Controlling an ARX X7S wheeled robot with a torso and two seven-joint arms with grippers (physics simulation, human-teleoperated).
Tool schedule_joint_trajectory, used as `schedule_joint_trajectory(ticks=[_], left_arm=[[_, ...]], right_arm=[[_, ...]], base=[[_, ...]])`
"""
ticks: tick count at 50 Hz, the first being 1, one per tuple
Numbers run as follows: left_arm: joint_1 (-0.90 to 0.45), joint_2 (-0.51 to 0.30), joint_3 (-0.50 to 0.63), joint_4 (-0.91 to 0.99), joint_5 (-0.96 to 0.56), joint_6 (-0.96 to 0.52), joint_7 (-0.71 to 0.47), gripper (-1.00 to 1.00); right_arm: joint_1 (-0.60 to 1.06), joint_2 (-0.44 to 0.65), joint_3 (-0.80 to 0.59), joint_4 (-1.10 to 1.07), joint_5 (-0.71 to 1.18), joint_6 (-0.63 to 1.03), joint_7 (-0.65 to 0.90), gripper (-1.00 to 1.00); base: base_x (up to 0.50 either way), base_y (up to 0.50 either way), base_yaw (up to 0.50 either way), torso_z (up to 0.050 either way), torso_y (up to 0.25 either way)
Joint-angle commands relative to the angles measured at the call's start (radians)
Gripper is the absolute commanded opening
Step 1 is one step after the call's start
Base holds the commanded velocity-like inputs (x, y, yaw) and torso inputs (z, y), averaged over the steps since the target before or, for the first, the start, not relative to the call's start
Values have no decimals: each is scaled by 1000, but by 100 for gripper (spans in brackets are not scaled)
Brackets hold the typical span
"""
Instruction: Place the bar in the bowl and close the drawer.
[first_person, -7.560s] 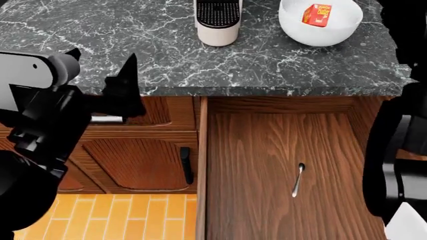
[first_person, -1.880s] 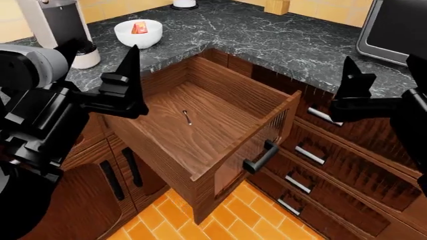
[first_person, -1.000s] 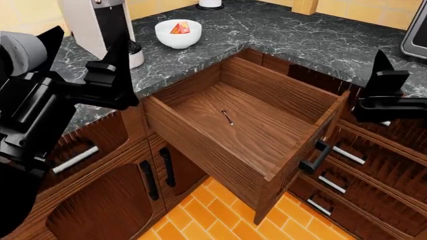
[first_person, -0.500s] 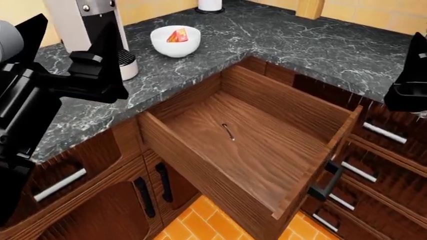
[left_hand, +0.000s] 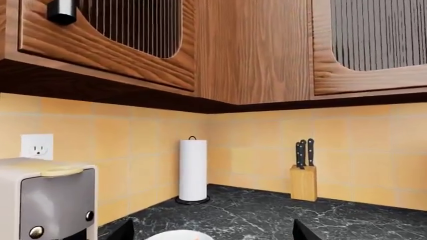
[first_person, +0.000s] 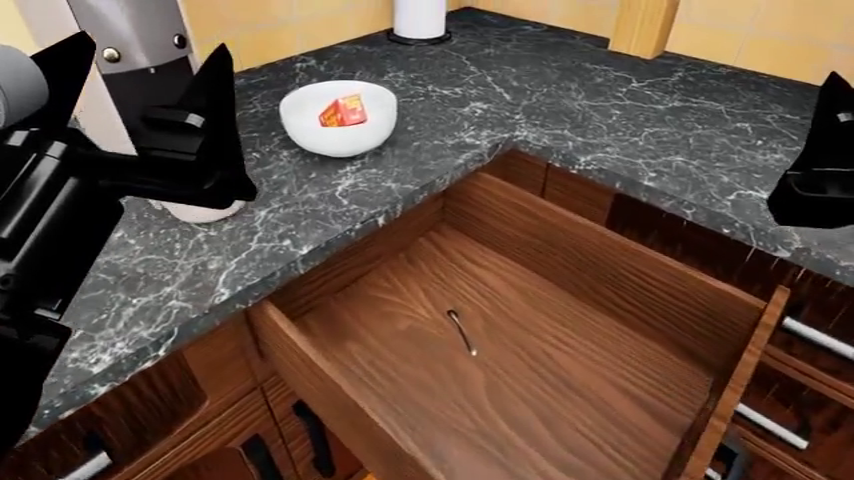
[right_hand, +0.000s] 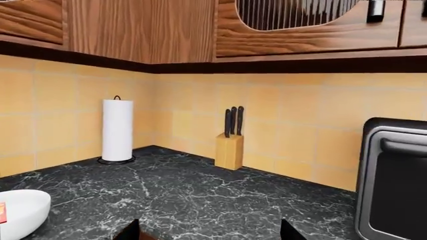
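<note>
The bar (first_person: 344, 110) (red-and-yellow wrapper) is seen tilted inside the white bowl (first_person: 310, 137) on the marble counter (first_person: 561, 90). A small utensil (first_person: 461, 331) lies in the pulled-out drawer (first_person: 400, 340). Both grippers (first_person: 140, 120) (first_person: 834, 165) are held spread, empty.

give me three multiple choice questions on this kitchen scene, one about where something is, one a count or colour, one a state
1. Where is the bar?
A. inside the bowl
B. on the drawer floor
C. beside the knife block

2. How many knife handles stick out of the knife block?
A. one
B. three
C. five

3. What state is the drawer in?
A. shut flush
B. pulled open
C. taken out and set on the floor

Key:
1 A, the red and yellow wrapper lies within the white rim in the head view.
2 B, three dark handles rise from the block in the right wrist view.
3 B, its wooden floor is exposed, with a small utensil lying on it.
</note>
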Motion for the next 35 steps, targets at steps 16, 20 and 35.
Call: schedule_joint_trajectory(ticks=[16, 20, 35], left_arm=[[10, -6, 2, 0, 0, 13, -1, 100], [11, -7, 2, 0, -1, 15, -2, 100], [32, -6, 3, 0, 11, 29, 7, 100]], right_arm=[[-21, 5, 8, -3, -3, -13, -3, 100], [-25, 5, 9, -5, -1, -15, -4, 100], [-213, -21, 156, -39, -46, -17, -24, 100]], base=[[162, -170, 0, 0, 2], [0, 0, 0, 0, 0], [0, 0, 0, 0, 0]])
